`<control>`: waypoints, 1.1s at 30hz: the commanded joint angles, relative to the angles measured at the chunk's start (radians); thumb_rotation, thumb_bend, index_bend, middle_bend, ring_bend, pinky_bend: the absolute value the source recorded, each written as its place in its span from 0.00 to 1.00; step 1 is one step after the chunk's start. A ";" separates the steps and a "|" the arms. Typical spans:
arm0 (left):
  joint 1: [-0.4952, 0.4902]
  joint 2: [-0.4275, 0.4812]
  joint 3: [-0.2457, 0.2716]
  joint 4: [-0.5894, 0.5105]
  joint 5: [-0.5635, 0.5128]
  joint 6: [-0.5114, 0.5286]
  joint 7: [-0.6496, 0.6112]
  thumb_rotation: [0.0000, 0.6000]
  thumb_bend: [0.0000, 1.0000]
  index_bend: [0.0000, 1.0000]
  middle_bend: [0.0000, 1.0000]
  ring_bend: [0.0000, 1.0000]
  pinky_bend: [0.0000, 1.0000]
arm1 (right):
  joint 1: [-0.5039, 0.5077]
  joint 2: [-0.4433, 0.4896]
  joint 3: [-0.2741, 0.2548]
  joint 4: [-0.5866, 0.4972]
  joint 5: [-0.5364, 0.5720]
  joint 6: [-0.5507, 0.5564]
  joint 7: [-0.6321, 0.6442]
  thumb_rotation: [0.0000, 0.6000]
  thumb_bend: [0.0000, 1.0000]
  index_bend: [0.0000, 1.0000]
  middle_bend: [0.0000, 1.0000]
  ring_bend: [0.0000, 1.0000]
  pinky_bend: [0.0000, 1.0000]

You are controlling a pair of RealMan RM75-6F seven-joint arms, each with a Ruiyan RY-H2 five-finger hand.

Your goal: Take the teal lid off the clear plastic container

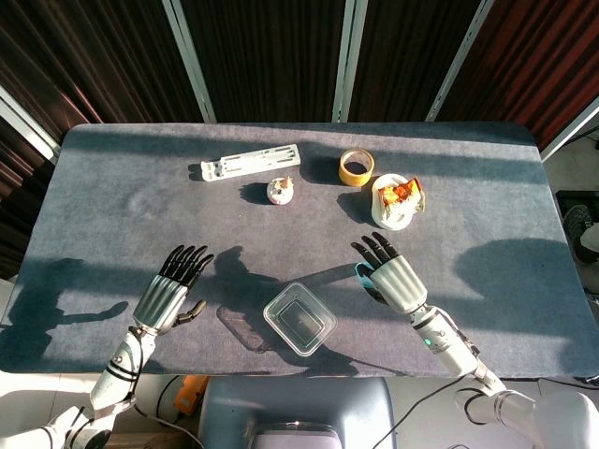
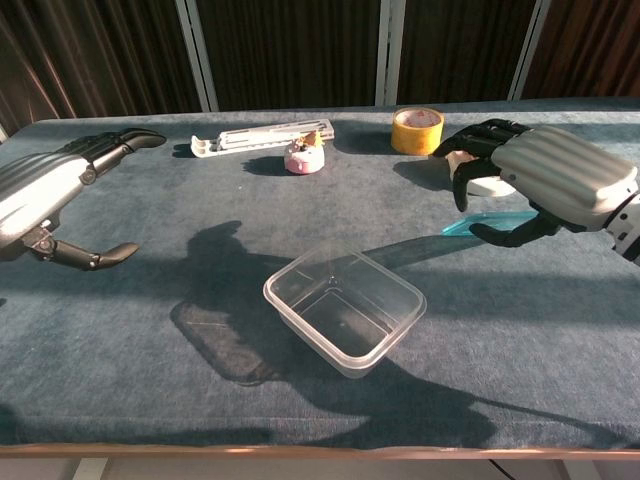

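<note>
The teal lid point(image 2: 478, 223) is already off the clear plastic container point(image 2: 344, 309), pinched in the right hand point(image 2: 545, 182) above the table; the left hand point(image 2: 55, 195) hovers open, empty. Only setting down remains.

A table point(image 1: 103, 215) with a dark grey felt-like cover fills the middle of both views. Strong sunlight falls on it and makes long, sharp shadows. Along the top of the frame stand dark ribbed wall panels point(image 1: 271, 56), divided by pale metal posts point(image 1: 348, 56). Pale floor shows at the right edge.
</note>
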 commanded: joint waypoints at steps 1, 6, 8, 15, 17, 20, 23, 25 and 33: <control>0.018 0.014 0.001 0.006 -0.012 0.002 -0.004 1.00 0.27 0.00 0.00 0.00 0.00 | -0.006 -0.001 -0.025 -0.017 0.007 -0.037 0.022 1.00 0.45 0.22 0.23 0.10 0.14; 0.065 0.067 0.007 -0.020 -0.034 0.028 -0.008 1.00 0.27 0.00 0.00 0.00 0.00 | -0.022 0.073 -0.058 -0.162 0.018 -0.081 0.049 1.00 0.31 0.01 0.11 0.01 0.03; 0.089 0.106 0.015 -0.057 -0.045 0.037 -0.003 1.00 0.27 0.00 0.00 0.00 0.00 | -0.031 0.128 -0.079 -0.254 0.023 -0.106 0.054 1.00 0.22 0.00 0.05 0.00 0.00; 0.179 0.286 0.054 -0.243 -0.087 0.068 0.095 1.00 0.27 0.00 0.00 0.00 0.00 | -0.069 0.392 -0.149 -0.596 0.054 -0.165 -0.001 1.00 0.12 0.00 0.00 0.00 0.00; 0.213 0.330 0.064 -0.301 -0.121 0.078 0.138 1.00 0.28 0.00 0.00 0.00 0.00 | -0.112 0.449 -0.151 -0.663 0.090 -0.130 -0.088 1.00 0.12 0.00 0.00 0.00 0.00; 0.267 0.372 0.070 -0.361 -0.156 0.120 0.191 1.00 0.29 0.00 0.00 0.00 0.00 | -0.217 0.524 -0.141 -0.782 0.205 -0.031 -0.335 1.00 0.12 0.00 0.00 0.00 0.00; 0.321 0.357 0.048 -0.344 -0.173 0.208 0.226 1.00 0.29 0.00 0.00 0.00 0.00 | -0.325 0.539 -0.119 -0.827 0.281 0.121 -0.458 1.00 0.12 0.00 0.00 0.00 0.00; 0.348 0.337 0.031 -0.322 -0.178 0.254 0.240 1.00 0.30 0.00 0.00 0.00 0.00 | -0.387 0.537 -0.102 -0.812 0.308 0.206 -0.429 1.00 0.12 0.00 0.00 0.00 0.00; 0.368 0.354 0.021 -0.309 -0.142 0.251 0.168 1.00 0.31 0.00 0.00 0.00 0.00 | -0.472 0.585 -0.042 -0.802 0.338 0.295 -0.296 1.00 0.12 0.00 0.00 0.00 0.00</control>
